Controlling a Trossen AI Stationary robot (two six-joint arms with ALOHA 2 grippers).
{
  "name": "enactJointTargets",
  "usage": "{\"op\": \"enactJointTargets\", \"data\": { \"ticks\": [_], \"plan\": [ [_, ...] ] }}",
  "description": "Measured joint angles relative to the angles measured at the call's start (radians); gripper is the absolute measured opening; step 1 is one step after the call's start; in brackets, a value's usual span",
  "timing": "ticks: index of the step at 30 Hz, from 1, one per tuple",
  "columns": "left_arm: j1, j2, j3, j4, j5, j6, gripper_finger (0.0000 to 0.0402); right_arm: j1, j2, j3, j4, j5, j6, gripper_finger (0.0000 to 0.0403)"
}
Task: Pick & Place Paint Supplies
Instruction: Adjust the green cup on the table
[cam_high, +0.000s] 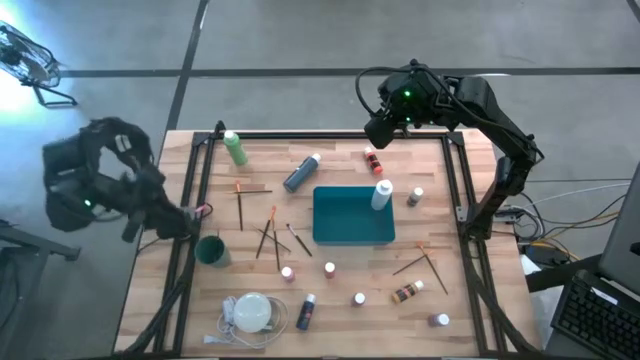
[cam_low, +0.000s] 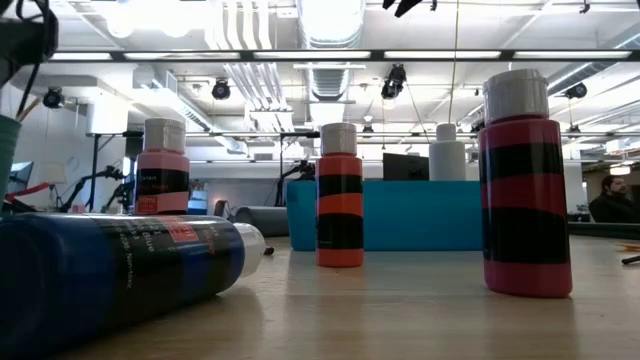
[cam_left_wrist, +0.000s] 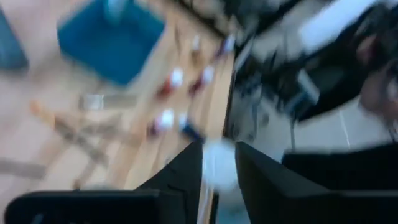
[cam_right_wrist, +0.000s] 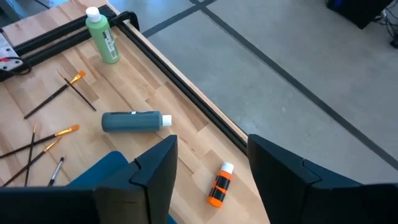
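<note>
R gripper (cam_right_wrist: 208, 165) jaws apart, empty, above orange bottle (cam_right_wrist: 219, 185) nr table's far edge. L gripper (cam_left_wrist: 217, 168): state unclear, blurred.

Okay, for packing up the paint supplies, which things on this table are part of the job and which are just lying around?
Part of the job:
- green bottle
- grey-blue bottle
- orange bottle
- white bottle
- brushes
- other small bottles near the front
- teal tray

Just lying about:
- white disc with cord
- dark green cup
</note>
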Motion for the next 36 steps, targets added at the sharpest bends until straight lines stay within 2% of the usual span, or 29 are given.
{"op": "enactJointTargets", "data": {
  "ticks": [6, 10, 18, 25, 30, 32, 36],
  "plan": [
    [0.003, 0.063, 0.183, 0.000, -0.442, 0.313, 0.0090, 0.000, 0.000, 0.000, -0.007, 0.000, -0.001, 0.0174],
    [0.007, 0.071, 0.247, 0.000, -0.704, 0.446, 0.0090, 0.000, 0.000, 0.000, -0.024, 0.000, -0.007, 0.0163],
    [0.119, 0.041, 0.331, 0.000, -0.723, 0.559, 0.0089, 0.000, 0.000, 0.000, -0.028, 0.000, -0.018, 0.0148],
    [0.133, 0.040, 0.331, 0.000, -0.724, 0.607, 0.0089, 0.000, 0.000, -0.008, 0.032, -0.003, -0.075, 0.0134],
    [0.151, 0.035, 0.331, 0.000, -0.724, 0.624, 0.0089, 0.000, 0.000, -0.014, 0.121, -0.091, -0.115, 0.0123],
    [0.152, 0.032, 0.331, 0.001, -0.665, 0.598, 0.0089, 0.001, 0.000, -0.016, 0.138, -0.105, -0.123, 0.0118],
    [0.152, 0.056, 0.330, 0.000, -0.404, 0.584, 0.0089, 0.000, 0.000, -0.023, 0.138, -0.106, -0.124, 0.0112]
  ]
}}
